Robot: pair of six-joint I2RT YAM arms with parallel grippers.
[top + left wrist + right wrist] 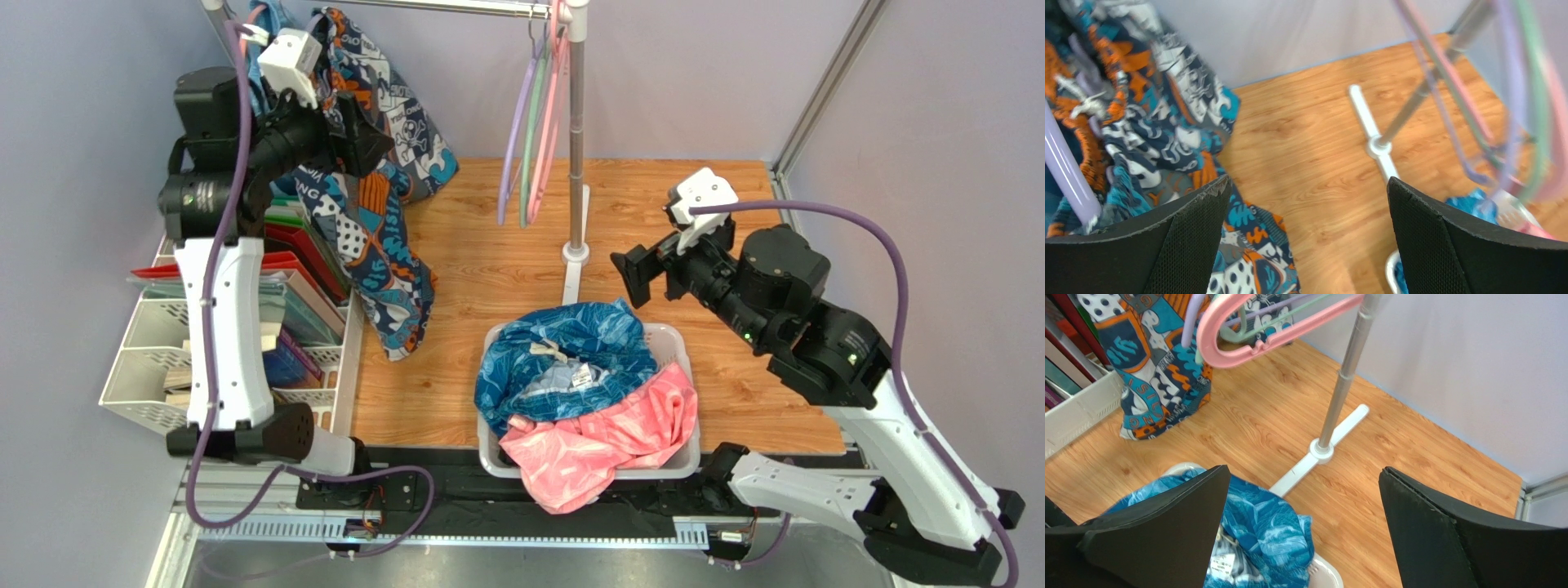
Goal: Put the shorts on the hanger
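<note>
Shorts (pixel 368 233) in floppy orange-teal-navy print seemingly hung up; left hand (pixel 1308 184) and right hand (pixel 1303 471) gaped empty; slow, straight withdrawal suited.

We note: shorts (pixel 368 233) soft matt cloth; table (pixel 491 245) smooth wood grain; pink hanger (pixel 1224 358) glossy plastic; pole (pixel 1343 386) shiny metal; bin (pixel 488 444) white plastic; pads (pixel 1186 245) black, rough.

Overhead view looks down; both wrist views share the rack foot (pixel 1318 452)
</note>
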